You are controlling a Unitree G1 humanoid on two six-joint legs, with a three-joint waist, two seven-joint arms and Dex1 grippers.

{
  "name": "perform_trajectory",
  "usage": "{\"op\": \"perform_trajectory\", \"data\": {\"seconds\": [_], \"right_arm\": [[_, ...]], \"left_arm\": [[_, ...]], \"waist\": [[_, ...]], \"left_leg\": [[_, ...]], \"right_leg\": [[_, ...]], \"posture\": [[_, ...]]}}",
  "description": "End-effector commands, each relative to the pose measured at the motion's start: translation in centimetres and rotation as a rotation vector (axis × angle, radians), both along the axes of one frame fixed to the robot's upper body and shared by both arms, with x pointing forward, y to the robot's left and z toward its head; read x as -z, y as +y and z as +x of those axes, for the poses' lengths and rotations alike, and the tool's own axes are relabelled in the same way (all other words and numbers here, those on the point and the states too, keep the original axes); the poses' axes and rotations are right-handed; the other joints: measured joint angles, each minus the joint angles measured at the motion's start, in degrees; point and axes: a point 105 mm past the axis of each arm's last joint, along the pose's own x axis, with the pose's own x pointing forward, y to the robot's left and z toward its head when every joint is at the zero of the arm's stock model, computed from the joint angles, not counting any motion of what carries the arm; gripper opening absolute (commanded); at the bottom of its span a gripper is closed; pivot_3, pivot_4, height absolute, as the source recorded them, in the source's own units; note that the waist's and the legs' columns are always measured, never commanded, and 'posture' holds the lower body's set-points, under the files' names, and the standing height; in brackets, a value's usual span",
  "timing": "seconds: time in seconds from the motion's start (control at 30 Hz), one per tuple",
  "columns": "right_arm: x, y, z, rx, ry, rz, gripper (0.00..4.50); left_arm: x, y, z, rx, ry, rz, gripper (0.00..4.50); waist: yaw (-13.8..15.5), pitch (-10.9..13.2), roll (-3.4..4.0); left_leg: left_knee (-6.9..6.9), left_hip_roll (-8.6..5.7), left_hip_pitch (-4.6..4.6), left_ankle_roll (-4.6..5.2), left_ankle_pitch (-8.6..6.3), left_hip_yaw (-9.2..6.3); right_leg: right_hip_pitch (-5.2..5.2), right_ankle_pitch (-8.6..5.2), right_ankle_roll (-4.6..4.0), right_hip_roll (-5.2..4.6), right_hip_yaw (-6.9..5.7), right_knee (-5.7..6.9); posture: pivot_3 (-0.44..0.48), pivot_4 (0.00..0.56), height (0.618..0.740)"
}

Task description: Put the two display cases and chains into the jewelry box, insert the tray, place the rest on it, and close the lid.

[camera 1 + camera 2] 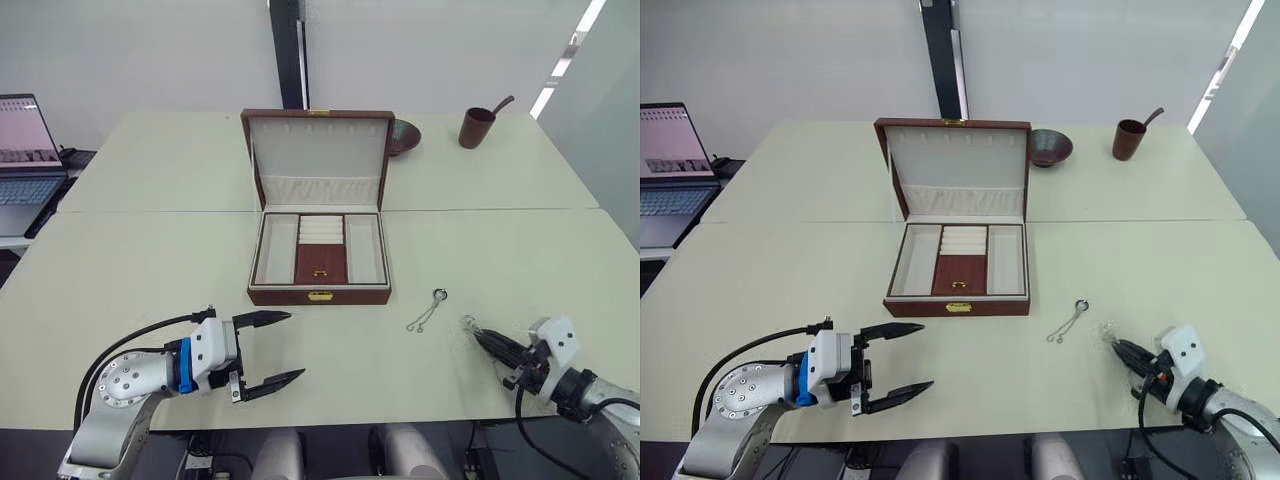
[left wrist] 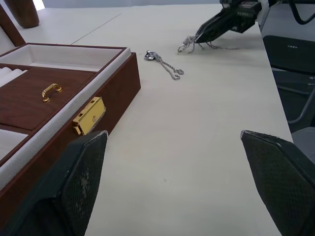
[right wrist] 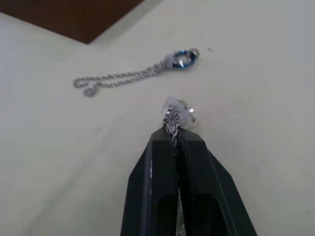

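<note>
right hand (image 3: 175,140) | pinching chain (image 3: 173,120) | second chain (image 3: 133,74) just beyond

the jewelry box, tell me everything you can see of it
The jewelry box is reddish-brown wood, lined in cream. Its lid stands open and upright at the back, a gathered cream pocket along its lower edge. Inside are two long side compartments, ring rolls at centre back and a small wooden cover with a gold handle in front of them. A gold clasp sits on the front wall. It rests on the table; neither gripper touches it.

pale tables (image 1: 150,270) pushed together, white wall (image 1: 150,50), laptop (image 1: 25,150) alongside.
</note>
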Motion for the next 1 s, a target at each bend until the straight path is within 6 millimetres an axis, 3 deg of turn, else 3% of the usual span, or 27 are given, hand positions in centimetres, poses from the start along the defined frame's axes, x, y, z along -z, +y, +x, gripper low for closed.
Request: {"op": "perform_trajectory", "data": {"seconds": [0.03, 0.27, 0.5, 0.67, 1.0], "right_arm": [[-4.1, 1.5, 0.6, -0.088, -0.084, 0.056, 0.04], [-7.7, 4.6, 1.3, -0.226, -0.128, 0.099, 0.04], [-11.3, 7.8, 3.8, -0.379, -0.194, 0.121, 0.04], [-12.2, 9.6, 4.7, -0.459, -0.198, 0.137, 0.04], [-13.6, 15.0, 7.3, -0.64, -0.229, 0.174, 0.04]], "left_arm": [[-0.4, -0.5, 0.2, -0.01, -0.012, -0.032, 4.5], [-0.9, -0.8, 0.4, -0.068, -0.004, -0.076, 4.5], [-2.6, -0.6, 1.1, -0.204, -0.016, -0.158, 4.5], [-3.5, -0.9, 1.1, -0.264, -0.026, -0.182, 4.5], [-5.8, -1.3, 0.9, -0.467, -0.042, -0.256, 4.5]], "waist": [[0.0, 0.0, 0.0], [0.1, 0.0, 0.02], [0.1, 0.0, 0.04], [0.3, 0.1, 0.01], [0.1, 0.1, 0.04]], "left_leg": [[0.0, 0.0, -0.01, 0.0, 0.0, -0.03], [0.0, -0.02, -0.05, 0.0, 0.0, -0.07], [0.01, 0.01, -0.06, 0.0, 0.0, -0.09], [0.02, -0.02, -0.1, 0.0, 0.0, -0.12], [0.01, 0.0, -0.1, 0.0, 0.0, -0.14]], "right_leg": [[0.0, 0.0, 0.0, 0.0, -0.03, 0.0], [-0.01, 0.0, 0.0, 0.0, -0.07, -0.01], [-0.04, 0.02, 0.02, 0.04, -0.06, 0.0], [-0.04, 0.03, 0.01, 0.0, -0.1, -0.01], [-0.09, 0.05, 0.01, -0.01, -0.11, 0.03]], "posture": [[0.0, 0.15, 0.74], [0.0, 0.15, 0.74], [0.0, 0.15, 0.74], [0.0, 0.15, 0.74], [0.0, 0.15, 0.74]]}}
